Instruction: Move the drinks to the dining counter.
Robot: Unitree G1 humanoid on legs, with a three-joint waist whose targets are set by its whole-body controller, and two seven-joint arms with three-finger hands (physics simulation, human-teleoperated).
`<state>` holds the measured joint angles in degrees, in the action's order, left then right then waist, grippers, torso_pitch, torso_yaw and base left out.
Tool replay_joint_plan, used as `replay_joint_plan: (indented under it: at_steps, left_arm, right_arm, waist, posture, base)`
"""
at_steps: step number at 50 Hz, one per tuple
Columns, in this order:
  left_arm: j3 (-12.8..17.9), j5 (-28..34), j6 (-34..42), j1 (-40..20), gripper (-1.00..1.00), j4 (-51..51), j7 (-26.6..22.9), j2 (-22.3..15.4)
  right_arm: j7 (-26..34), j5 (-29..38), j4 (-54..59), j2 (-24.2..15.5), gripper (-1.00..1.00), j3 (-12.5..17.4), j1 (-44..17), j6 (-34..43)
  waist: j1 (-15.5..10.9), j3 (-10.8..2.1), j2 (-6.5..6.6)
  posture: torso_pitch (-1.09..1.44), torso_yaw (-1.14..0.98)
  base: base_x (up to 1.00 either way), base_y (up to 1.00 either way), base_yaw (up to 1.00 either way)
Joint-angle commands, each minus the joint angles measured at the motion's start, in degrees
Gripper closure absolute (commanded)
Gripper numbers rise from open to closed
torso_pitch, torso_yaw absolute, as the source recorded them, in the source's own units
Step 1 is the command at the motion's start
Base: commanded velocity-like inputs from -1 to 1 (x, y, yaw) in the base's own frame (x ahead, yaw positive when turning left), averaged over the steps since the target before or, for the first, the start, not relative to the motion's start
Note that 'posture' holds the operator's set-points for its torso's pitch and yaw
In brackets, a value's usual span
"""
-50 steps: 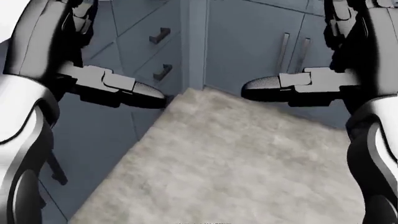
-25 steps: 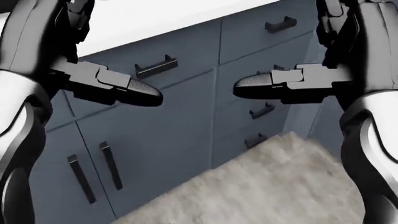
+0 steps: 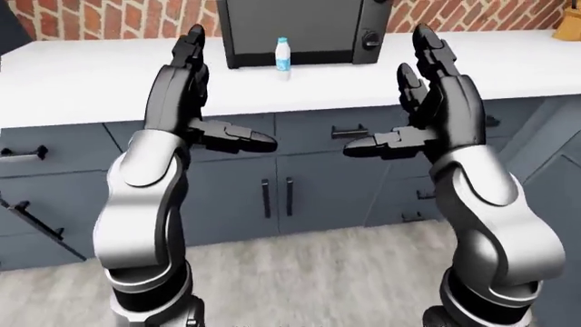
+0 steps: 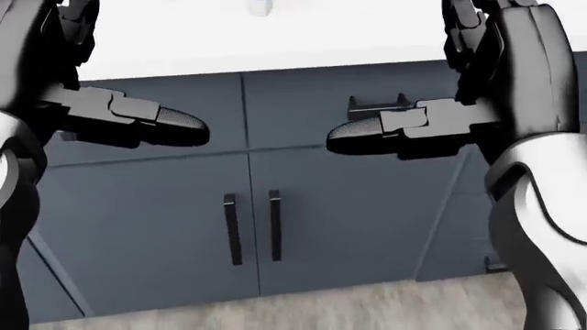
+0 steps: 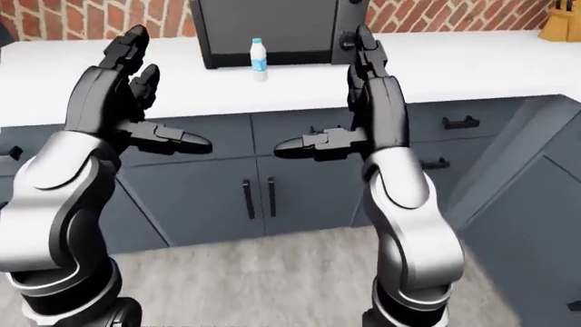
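Left-eye view — white counter (image 3: pixel 109 82), brick wall (image 3: pixel 109 17), bottle (image 3: pixel 283 53).

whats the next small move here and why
Probably step closer to the white counter. The small white bottle with a blue label stands on it before the black microwave, beyond both raised hands; the left hand and right hand are open, empty, and short of the counter edge.
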<state>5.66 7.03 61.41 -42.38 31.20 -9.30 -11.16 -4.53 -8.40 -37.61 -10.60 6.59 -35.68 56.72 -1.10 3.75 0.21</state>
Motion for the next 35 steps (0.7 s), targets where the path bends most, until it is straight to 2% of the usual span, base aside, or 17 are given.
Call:
replay_joint_plan:
  at_steps: [1,3,5,6,7,9,11,13,16,19,21,22,23,24,25,29,35]
  left_arm:
    - [-0.79,-0.99,-1.31,-2.37,-1.00,1.54,-0.42,-0.17]
    - [-0.62,-1.18,-0.56,-2.74,-1.00,2.05,-0.45,-0.44]
    - [-0.24,-1.42,-0.28,-2.88,-1.00,2.19,-0.57,-0.90]
    - [-0.08,-1.56,0.02,-3.04,-1.00,2.35,-0.58,-1.11]
    - [0.00,-1.66,0.13,-3.08,-1.00,2.43,-0.56,-1.21]
    - [0.25,-1.92,-0.15,-2.93,-1.00,2.27,-0.50,-1.40]
    - [0.36,-2.17,0.11,-2.98,-1.00,2.50,-0.44,-1.59]
    - [0.62,-2.45,0.32,-3.04,-1.00,2.67,-0.38,-1.82]
    - [0.89,-2.85,0.25,-2.54,-1.00,3.02,-0.17,-1.96]
    - [0.84,-3.19,0.69,-2.54,-1.00,3.50,0.09,-2.10]
    - [0.94,-3.41,0.74,-2.61,-1.00,3.48,0.21,-2.19]
    - [0.92,-3.50,0.35,-2.41,-1.00,3.25,0.28,-2.21]
    - [0.91,-3.59,0.11,-2.26,-1.00,3.15,0.38,-2.22]
    - [0.80,-3.61,-0.14,-2.12,-1.00,2.96,0.49,-2.17]
    - [0.62,-3.62,-0.26,-2.00,-1.00,2.94,0.52,-2.17]
    - [0.44,-3.63,-0.25,-2.16,-1.00,2.83,0.64,-2.09]
    - [0.17,-3.47,0.06,-2.57,-1.00,2.83,0.66,-2.01]
  right_arm:
    - [-0.86,1.64,-1.46,-1.02,-1.00,1.17,-1.44,-1.85]
    - [-0.84,2.45,-1.56,-1.26,-1.00,1.01,-1.72,-1.25]
    - [-0.75,3.15,-1.35,-1.26,-1.00,0.91,-1.71,-1.43]
    - [-0.68,3.59,-1.28,-1.30,-1.00,0.87,-1.60,-1.82]
    - [-0.56,3.75,-1.34,-1.22,-1.00,0.86,-1.59,-1.88]
    - [-0.36,4.13,-1.28,-1.07,-1.00,0.81,-1.48,-2.30]
    - [-0.15,4.51,-1.34,-0.91,-1.00,0.71,-1.23,-2.69]
    - [-0.08,4.76,-1.36,-0.69,-1.00,0.73,-1.25,-2.76]
    - [-0.10,4.95,-1.42,-0.31,-1.00,0.69,-1.16,-2.87]
    - [0.24,5.15,-1.70,-0.08,-1.00,0.32,-0.87,-3.09]
    - [0.32,5.15,-1.74,0.06,-1.00,0.45,-1.04,-2.95]
    - [0.44,5.23,-1.65,0.04,-1.00,0.33,-0.98,-3.15]
    - [0.72,5.20,-1.85,0.11,-1.00,0.08,-0.82,-3.23]
    - [0.81,5.29,-1.66,0.15,-1.00,0.07,-0.85,-3.45]
    - [0.88,5.33,-1.53,0.22,-1.00,0.15,-0.87,-3.57]
    - [1.04,5.40,-1.74,0.06,-1.00,0.58,-1.11,-2.93]
    - [1.04,5.16,-1.85,-0.08,-1.00,0.94,-1.14,-2.86]
  waist:
    - [0.51,-0.87,0.55]
    - [0.30,-0.80,-0.78]
    - [-0.23,-1.57,-3.55]
    - [0.00,-2.27,-2.01]
    - [0.54,-2.60,-1.63]
    - [0.71,-2.88,-2.74]
    - [1.05,-3.41,-2.79]
    - [1.33,-2.90,-2.79]
    - [1.64,-2.46,-1.74]
    - [2.03,-2.49,0.35]
    - [2.36,-2.83,2.82]
    - [2.40,-3.41,5.08]
    - [2.64,-3.98,5.53]
    - [2.22,-2.88,4.73]
    - [2.40,-2.50,5.03]
    - [1.62,-2.98,2.80]
    - [1.04,-2.50,0.91]
  posture:
    - [0.00,0.00]
    - [0.00,0.00]
    - [0.00,0.00]
    - [0.00,0.00]
    - [0.00,0.00]
    - [0.00,0.00]
    - [0.00,0.00]
    - [0.00,0.00]
    - [0.00,0.00]
    - [0.00,0.00]
    - [0.00,0.00]
    - [0.00,0.00]
    - [0.00,0.00]
    - [0.00,0.00]
    - [0.00,0.00]
    - [0.00,0.00]
    - [0.00,0.00]
  base:
    - [0.00,0.00,0.00]
    - [0.00,0.00,0.00]
    - [0.00,0.00,0.00]
    - [0.00,0.09,0.00]
    - [0.02,0.13,0.00]
    - [0.06,0.25,0.00]
    - [0.07,0.33,0.00]
    - [0.09,0.39,0.00]
    - [0.09,0.40,0.00]
    - [0.09,0.40,0.00]
    - [0.09,0.39,0.00]
    - [0.08,0.35,0.00]
    - [0.08,0.22,0.00]
    - [0.09,0.19,0.00]
    - [0.08,0.20,0.00]
    - [0.09,0.16,0.00]
    - [0.13,0.14,0.00]
